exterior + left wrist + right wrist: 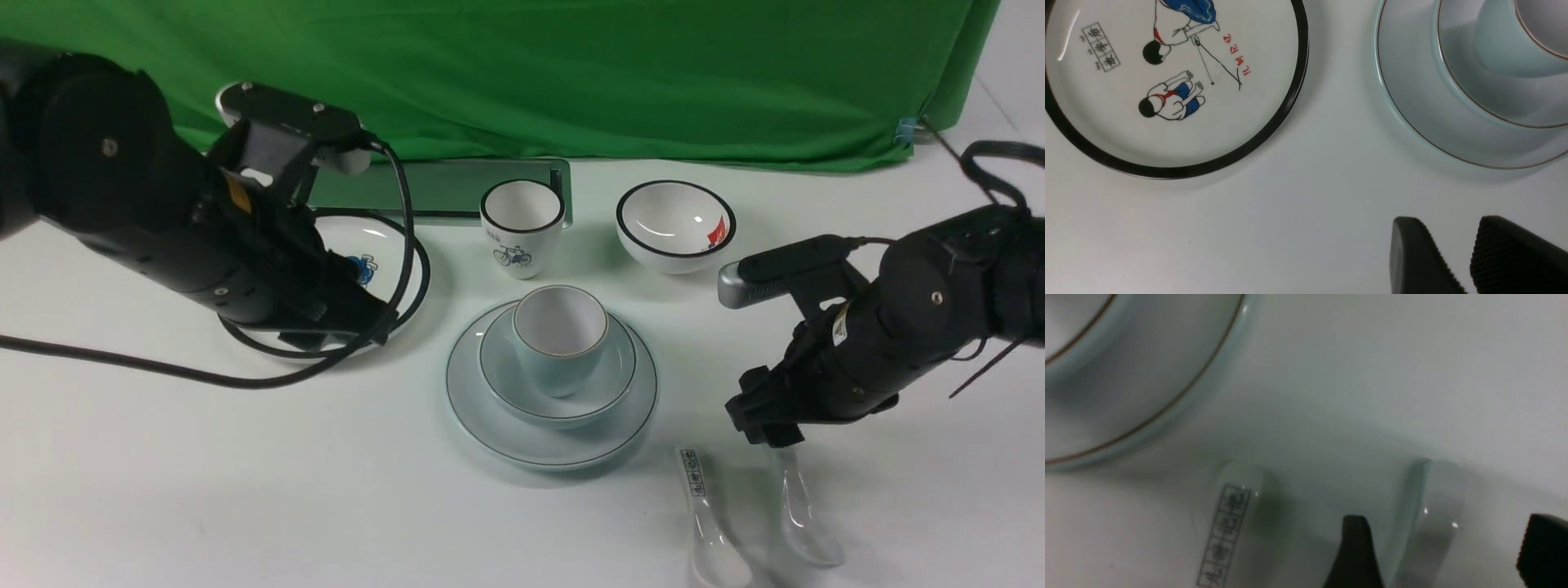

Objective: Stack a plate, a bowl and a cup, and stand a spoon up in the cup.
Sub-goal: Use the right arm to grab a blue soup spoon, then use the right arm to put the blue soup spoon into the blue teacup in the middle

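The plate (pixel 551 445) lies mid-table with the bowl (pixel 522 384) on it and the cup (pixel 560 339) upright in the bowl. The left wrist view shows the same stack: plate (pixel 1412 102), bowl (pixel 1486 94), cup (pixel 1498 45). The plain white spoon (pixel 804 510) lies flat at the front right. My right gripper (pixel 1447 517) is open, low over the table, its fingers either side of the spoon's handle (pixel 1433 498) without touching it. My left gripper (pixel 1449 222) is open and empty, between the stack and the cartoon plate.
A labelled spoon (pixel 702 506) lies beside the plain one, to its left. The cartoon plate (pixel 384 245) sits under my left arm. A bicycle cup (pixel 522 220) and a black-rimmed bowl (pixel 676 224) stand behind the stack. Green cloth (pixel 571 73) closes the back.
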Motion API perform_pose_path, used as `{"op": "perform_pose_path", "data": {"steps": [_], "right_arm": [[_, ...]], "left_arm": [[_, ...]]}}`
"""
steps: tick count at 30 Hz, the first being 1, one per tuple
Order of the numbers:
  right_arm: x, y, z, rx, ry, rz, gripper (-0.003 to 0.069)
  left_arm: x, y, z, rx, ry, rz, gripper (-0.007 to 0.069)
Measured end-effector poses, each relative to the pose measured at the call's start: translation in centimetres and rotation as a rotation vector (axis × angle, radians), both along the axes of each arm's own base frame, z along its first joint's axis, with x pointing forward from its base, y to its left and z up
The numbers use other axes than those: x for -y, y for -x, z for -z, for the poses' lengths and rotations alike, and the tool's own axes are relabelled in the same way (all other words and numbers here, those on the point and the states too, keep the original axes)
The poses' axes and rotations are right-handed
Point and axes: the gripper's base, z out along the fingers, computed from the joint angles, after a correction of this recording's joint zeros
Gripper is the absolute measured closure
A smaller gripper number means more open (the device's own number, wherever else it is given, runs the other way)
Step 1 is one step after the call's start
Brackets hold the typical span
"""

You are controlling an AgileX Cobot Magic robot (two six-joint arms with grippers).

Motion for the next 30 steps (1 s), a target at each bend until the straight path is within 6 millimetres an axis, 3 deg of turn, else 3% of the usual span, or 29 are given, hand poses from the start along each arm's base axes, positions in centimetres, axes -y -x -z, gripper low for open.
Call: {"op": "perform_pose_path", "data": {"steps": [5,10,12,15,18,21,23,26,28,30], "right_arm": [[-0.2,-0.5,2.2,-0.043,0.011,0.014,0.0134],[-0.2,-0.5,2.5,-0.057,0.006,0.035,0.0173],[-0.2,-0.5,2.4,-0.068,0.009,0.037,0.0263],[-0.3,-0.6,2.0,-0.101,0.032,0.009,0.0489],[-0.6,-0.9,1.1,-0.106,0.023,-0.015,0.0487],[-1.2,-1.5,-1.7,-0.035,-0.041,-0.044,0.0483],[-2.2,-1.9,-5.8,0.106,-0.126,-0.094,0.0483],[-3.1,-1.7,-8.7,0.238,-0.187,-0.129,0.0483],[-4.6,-0.9,-12.1,0.429,-0.260,-0.180,0.0483],[-5.2,-0.7,-12.9,0.491,-0.280,-0.204,0.0483]], "left_arm": [[0.0,0.0,0.0,0.000,0.000,0.000,0.0455],[0.0,0.0,0.0,0.000,0.000,0.000,0.0455],[0.0,0.0,0.0,0.000,0.000,0.000,0.0455],[0.0,0.0,0.0,0.001,-0.001,0.000,0.0455],[0.0,0.0,0.0,0.002,-0.001,0.000,0.0455],[0.0,-0.1,0.0,0.009,0.000,0.000,0.0455],[0.0,-0.1,-0.1,0.011,0.001,-0.001,0.0454],[0.0,0.1,-0.2,0.012,0.002,0.000,0.0454],[-0.4,1.2,-0.5,0.031,0.010,-0.002,0.0454],[-0.6,1.7,-0.6,0.048,0.017,-0.004,0.0454]]}}
